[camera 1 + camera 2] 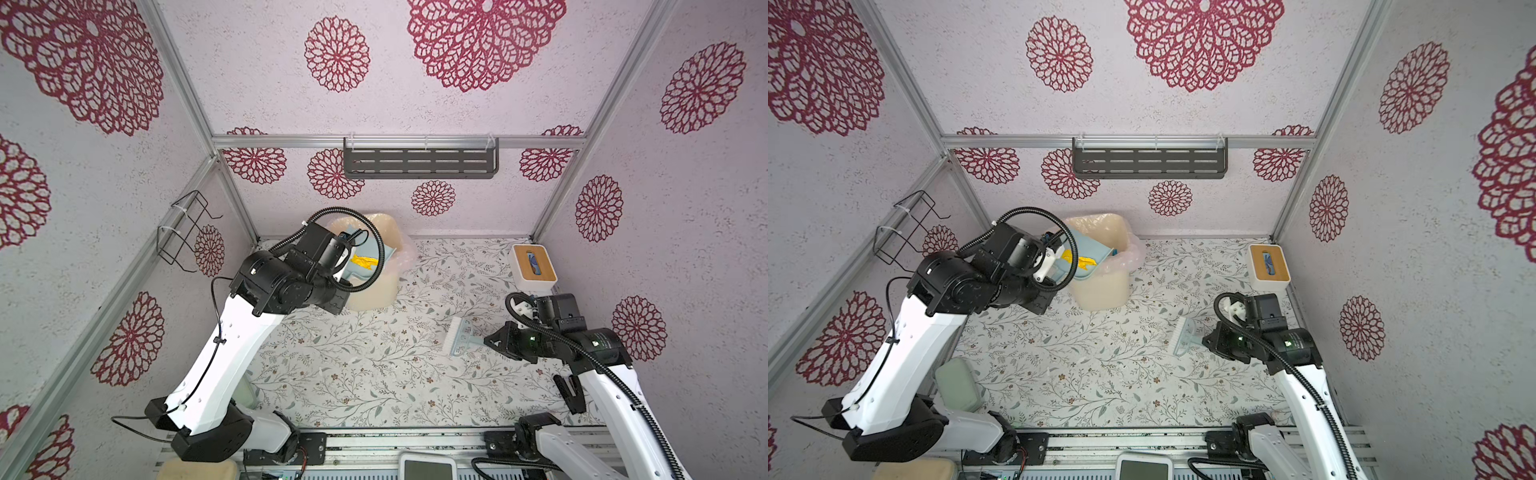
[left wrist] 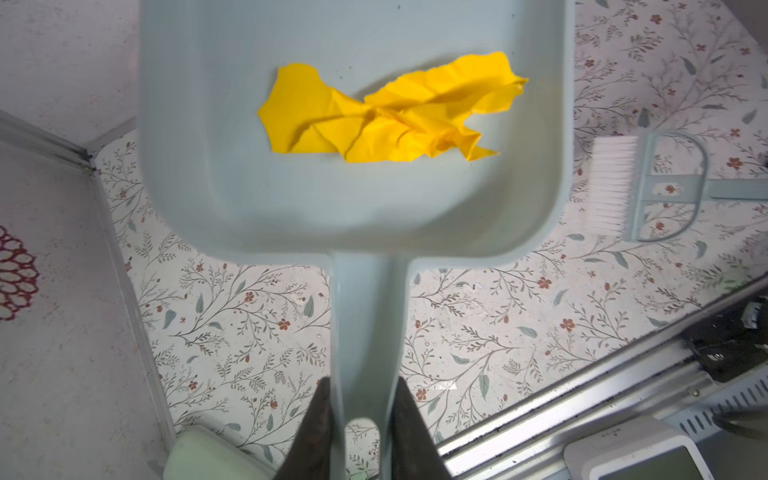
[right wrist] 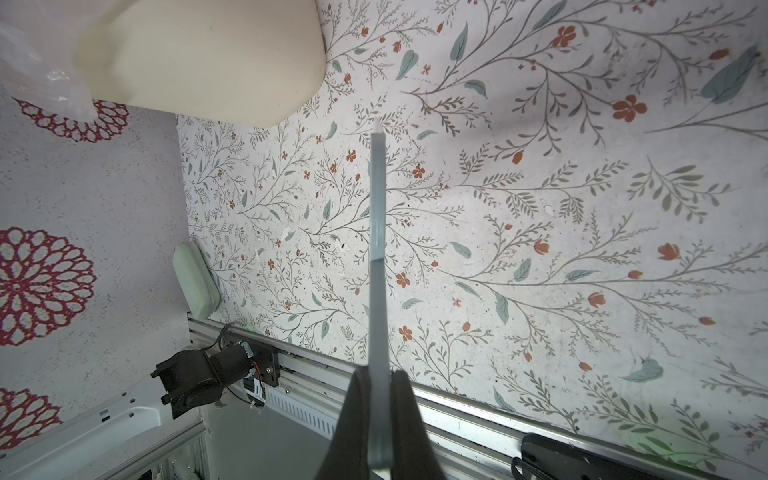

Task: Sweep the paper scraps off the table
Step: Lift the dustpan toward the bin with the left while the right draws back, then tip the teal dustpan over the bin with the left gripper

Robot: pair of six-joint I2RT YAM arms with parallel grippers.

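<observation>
Overhead, dustpan (image 1: 1098, 248) seemingly overhangs the bin (image 1: 1100, 291) rim; table (image 1: 1100, 374) middle open.

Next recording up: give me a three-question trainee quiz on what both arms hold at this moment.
1. True or false: the yellow paper scrap lies in the dustpan.
2. The right tool is shut on: A the brush; B the dustpan; C nothing.
3. Fill in: the left tool holds the dustpan over the cream ___.
Key: 1 true; 2 A; 3 bin.
</observation>
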